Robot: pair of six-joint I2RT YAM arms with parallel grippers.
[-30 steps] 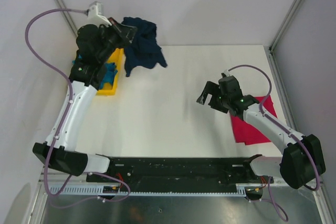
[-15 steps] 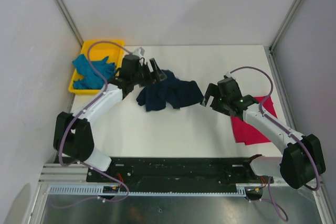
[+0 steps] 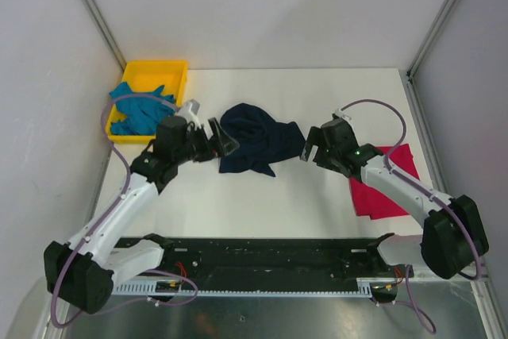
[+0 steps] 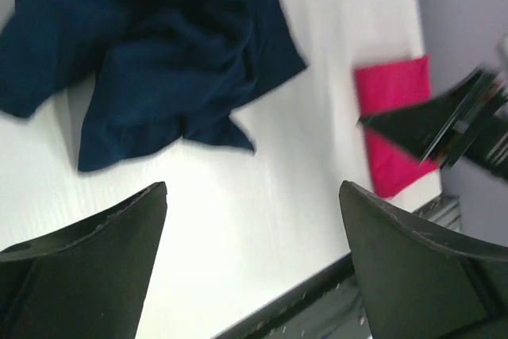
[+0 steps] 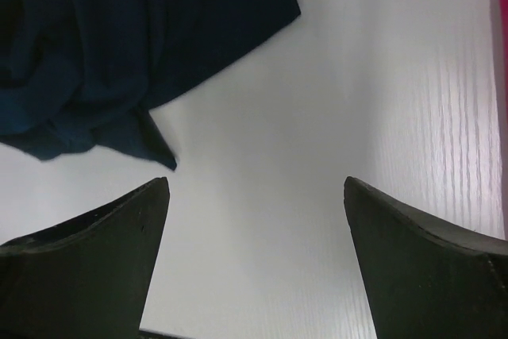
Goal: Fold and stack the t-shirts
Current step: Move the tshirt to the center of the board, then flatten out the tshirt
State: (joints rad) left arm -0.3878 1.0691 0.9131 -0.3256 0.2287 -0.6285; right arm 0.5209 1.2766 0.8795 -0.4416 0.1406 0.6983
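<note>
The left tool [image 3: 217, 137] is spread wide and empty, just left of the navy shirt [image 3: 255, 142]. The right tool [image 3: 309, 147] also gapes with nothing between its fingers [image 5: 87, 260], at the shirt's right edge. The two tools face each other across the cloth. The left arm [image 3: 119, 212] bends up from its base and reaches right. The right arm [image 3: 401, 188] stretches left, low over the pink shirt [image 3: 371, 198].

There are three shirts. The navy one lies crumpled mid-tabletop [image 3: 262, 196], the pink one lies flat at the right, and the teal one [image 3: 139, 113] is heaped in the single yellow tray [image 3: 159, 65] at the far left.
</note>
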